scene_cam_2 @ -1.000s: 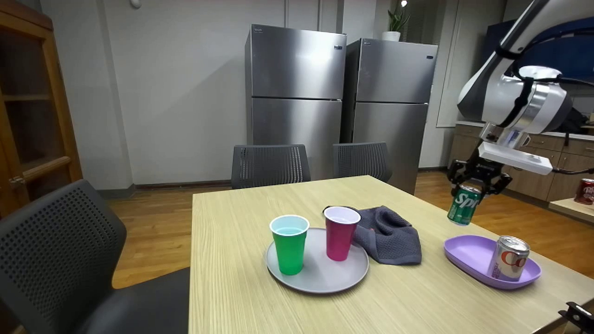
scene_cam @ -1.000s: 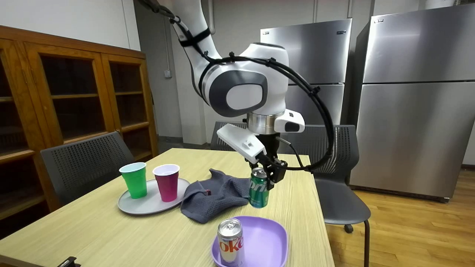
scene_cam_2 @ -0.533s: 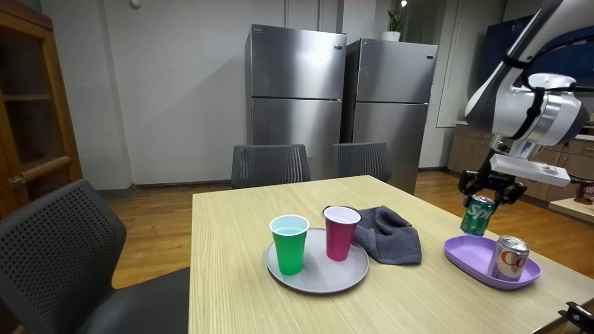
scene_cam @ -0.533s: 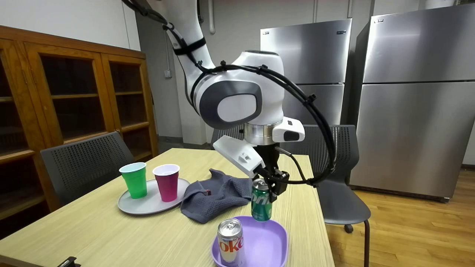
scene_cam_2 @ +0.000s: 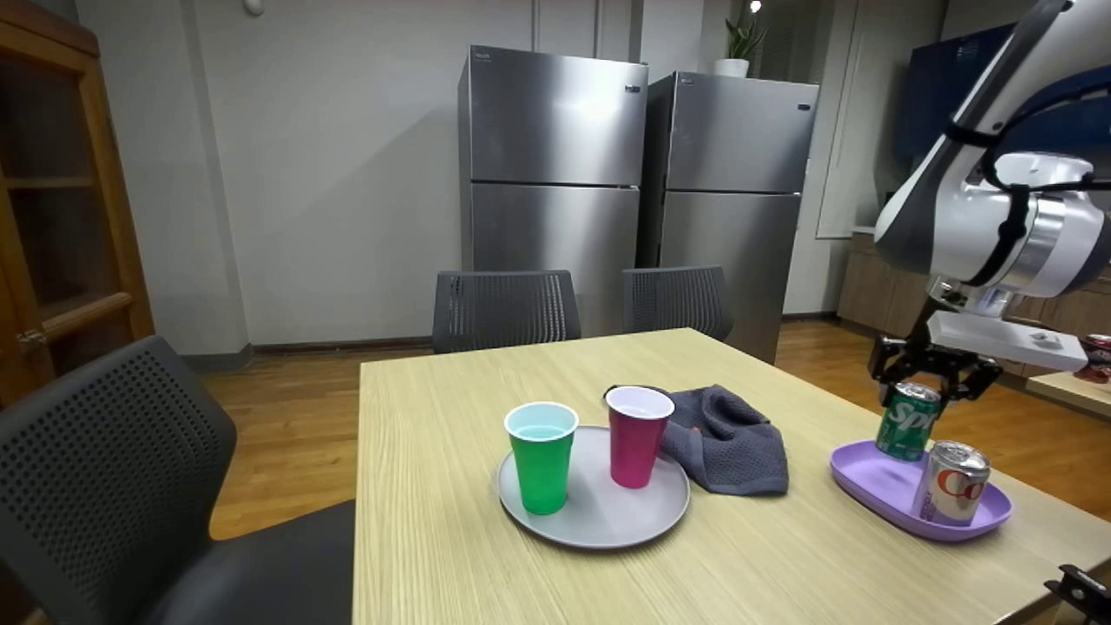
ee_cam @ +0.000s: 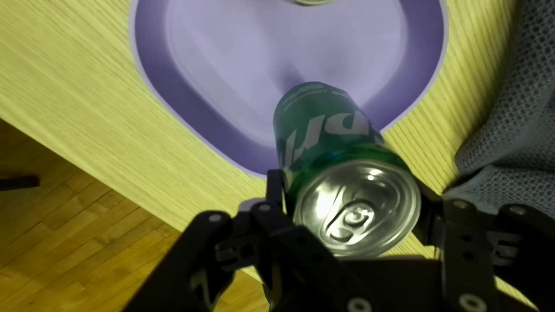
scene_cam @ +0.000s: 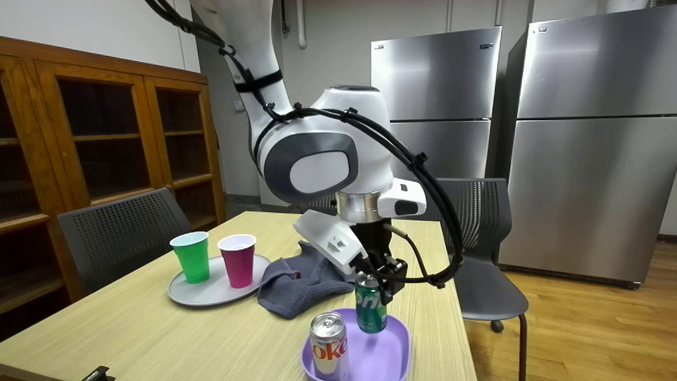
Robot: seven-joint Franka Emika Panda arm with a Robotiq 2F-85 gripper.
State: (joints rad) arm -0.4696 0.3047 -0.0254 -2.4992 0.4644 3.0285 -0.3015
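Green Sprite can (scene_cam_2: 905, 432), gripped near its top over a shallow purple tray (scene_cam_2: 877, 479).
It is held nearly upright, silver lid (ee_cam: 381, 216) and pull tab (ee_cam: 353, 219) uppermost, white lettering (scene_cam_2: 909, 418) on its side; whether its base touches the tray is unclear.

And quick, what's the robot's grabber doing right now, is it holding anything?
Gripper: closed, holding the green soda can near its top end.
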